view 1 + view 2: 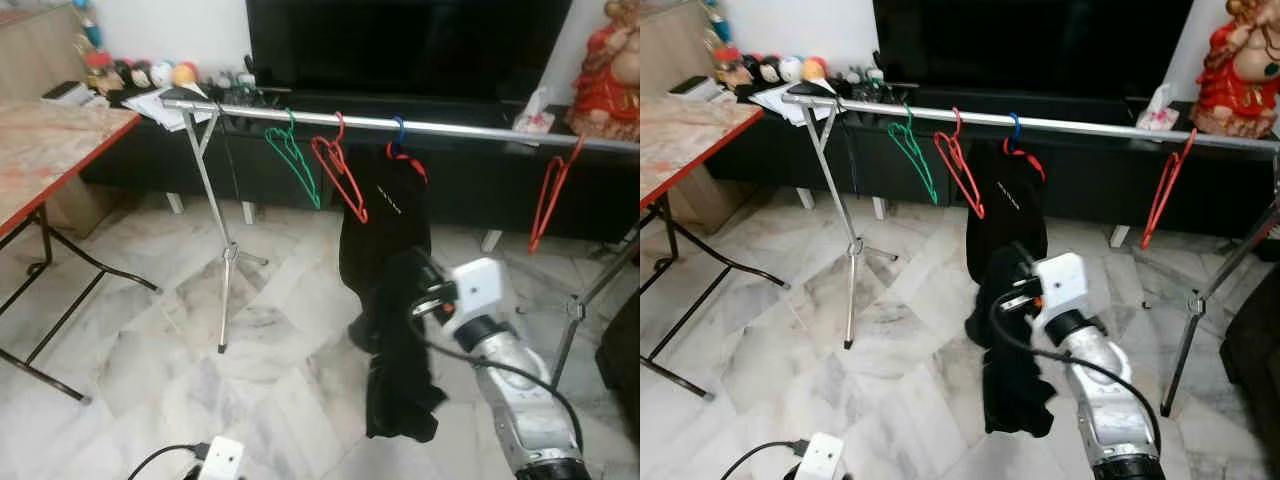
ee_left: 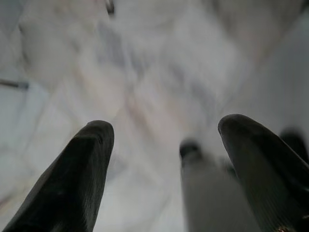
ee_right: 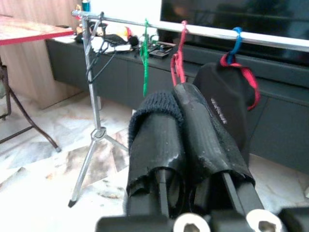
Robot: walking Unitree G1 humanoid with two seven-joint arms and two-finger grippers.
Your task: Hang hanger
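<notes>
Rail (image 1: 420,126) runs left to right across mid scene on tripod stands. On it, left to right: hanger (image 1: 293,155), second hanger (image 1: 338,175), third hanger w/ garment (image 1: 385,235) hanging well short of floor (image 1: 180,340), fourth hanger (image 1: 550,195) well apart at right. Behind rail: low cabinet (image 1: 480,175) w/ TV (image 1: 400,45) on top; figurine (image 1: 612,70) far right. Tabletop (image 1: 40,150) at left. Right tool (image 1: 1012,290) near, holding a separate black garment.
</notes>
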